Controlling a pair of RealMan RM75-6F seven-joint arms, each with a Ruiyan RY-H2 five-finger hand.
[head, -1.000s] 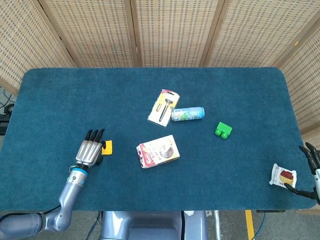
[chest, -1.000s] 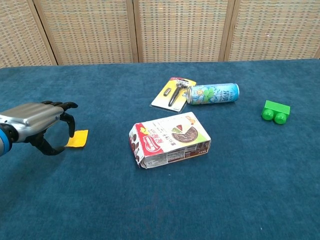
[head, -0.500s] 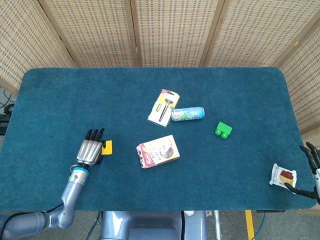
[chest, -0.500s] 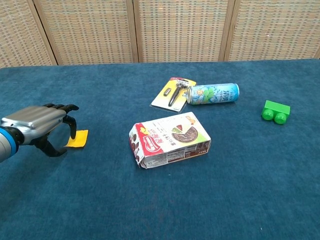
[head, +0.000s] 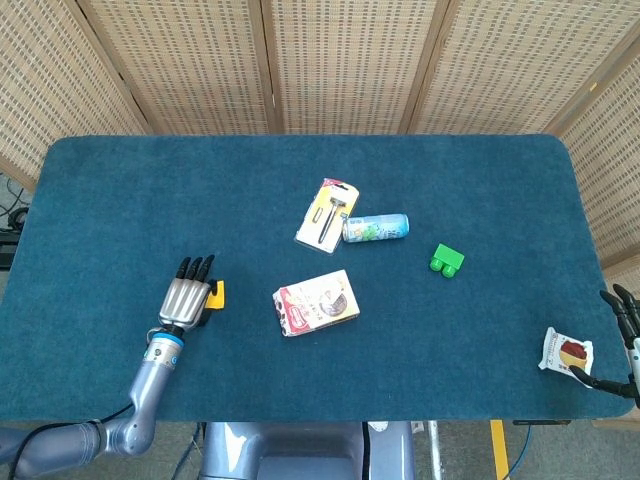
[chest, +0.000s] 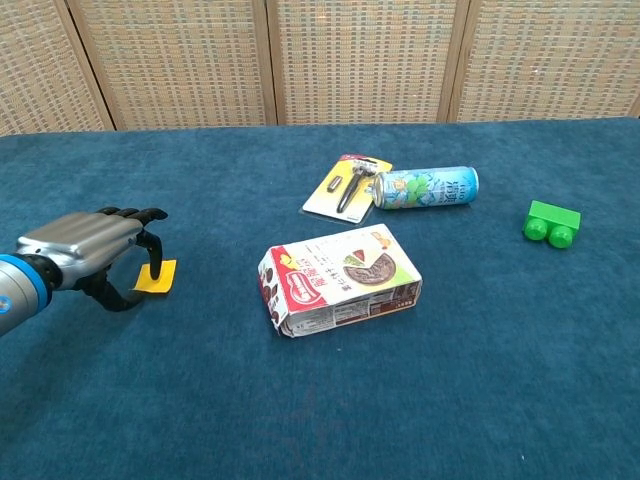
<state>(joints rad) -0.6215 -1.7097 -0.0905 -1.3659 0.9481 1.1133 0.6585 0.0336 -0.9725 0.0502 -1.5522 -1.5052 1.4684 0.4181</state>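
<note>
Left robot hand (chest: 85, 250), fingers curled and empty, rests at the yellow card (chest: 157, 277) at lower left; gently pinch its edge off the counter (chest: 320, 420).

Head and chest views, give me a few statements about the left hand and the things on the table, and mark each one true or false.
1. The left hand has its fingers curled over the yellow card. True.
2. The drink can stands upright. False: it lies on its side beside the razor pack.
3. The green block is stacked on the snack box. False: it sits apart, on the blue table cover.
4. The right hand is at the table's edge next to a small snack packet. True.
5. The left hand holds the snack box. False: the box lies apart from it.
</note>
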